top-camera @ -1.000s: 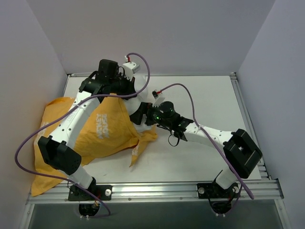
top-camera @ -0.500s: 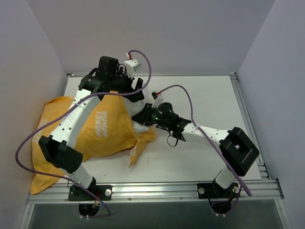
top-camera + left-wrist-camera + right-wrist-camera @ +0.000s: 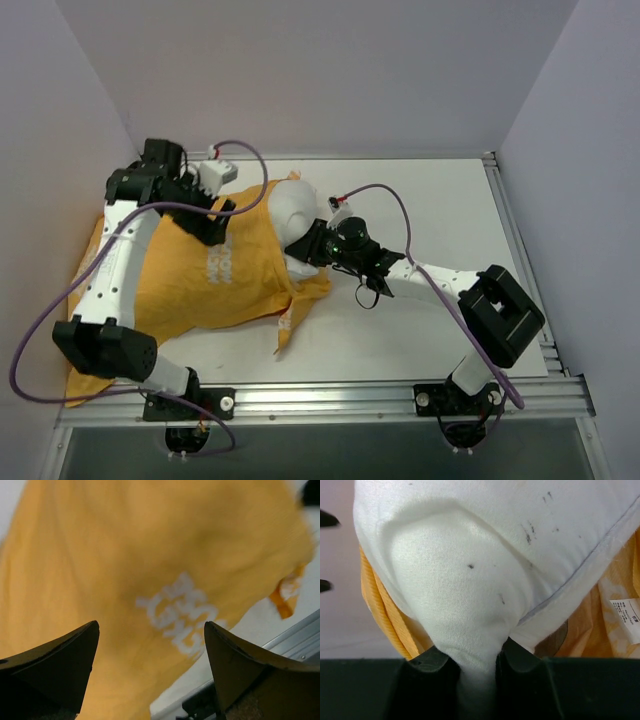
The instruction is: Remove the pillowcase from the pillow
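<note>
Hovering over the pillowcase (image 3: 200, 290) on the left of the desk (image 3: 440, 200), your left claw (image 3: 151, 626) hangs spread wide, gripping nothing. Right of it, the pillow (image 3: 288, 203) pokes out of the pillowcase's far end, and your right claw (image 3: 475, 662) pinches its white corner.

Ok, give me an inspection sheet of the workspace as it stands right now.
Surface: white table, bedding on its left part.
Job's things: orange-yellow pillowcase covers most of the white pillow; one corner pokes out.
Clutter: nothing seen.
Grippers: left gripper open above the pillowcase; right gripper shut on the pillow's bare corner.
Cables: purple cables loop off both arms.
Surroundings: pale walls on three sides; metal rail at the near edge.
</note>
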